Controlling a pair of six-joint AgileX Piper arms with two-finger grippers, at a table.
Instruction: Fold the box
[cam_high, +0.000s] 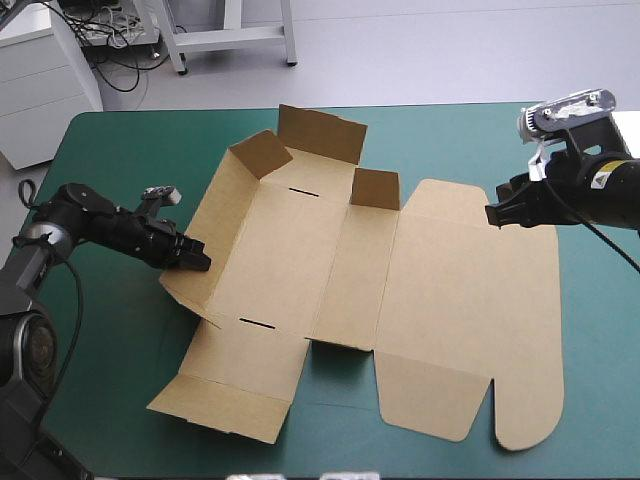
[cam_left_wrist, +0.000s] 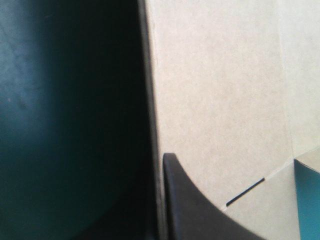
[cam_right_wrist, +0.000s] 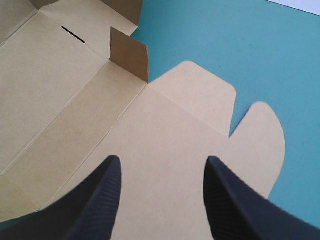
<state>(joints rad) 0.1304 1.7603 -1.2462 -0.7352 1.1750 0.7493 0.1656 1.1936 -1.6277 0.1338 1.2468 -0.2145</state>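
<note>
The brown box (cam_high: 330, 260) lies spread as a cut sheet across the middle of the table. Three flaps stand raised at its far side, the biggest (cam_high: 320, 133) at the back. My left gripper (cam_high: 197, 259) is at the sheet's left edge, shut on the slightly lifted side panel. In the left wrist view one black finger (cam_left_wrist: 190, 210) lies on the board (cam_left_wrist: 220, 100) near a slot (cam_left_wrist: 245, 192); the other finger is hidden. My right gripper (cam_high: 495, 214) hovers open over the lid panel (cam_right_wrist: 190, 125), nothing between its fingers. A small raised flap (cam_right_wrist: 130, 55) stands ahead of it.
Bare teal-green cover (cam_high: 120, 160) surrounds the sheet, widest at the far left and along the right edge (cam_high: 600, 330). The box's near flaps (cam_high: 225, 400) reach close to the table's front edge. A white cabinet (cam_high: 40, 80) stands beyond the far left corner.
</note>
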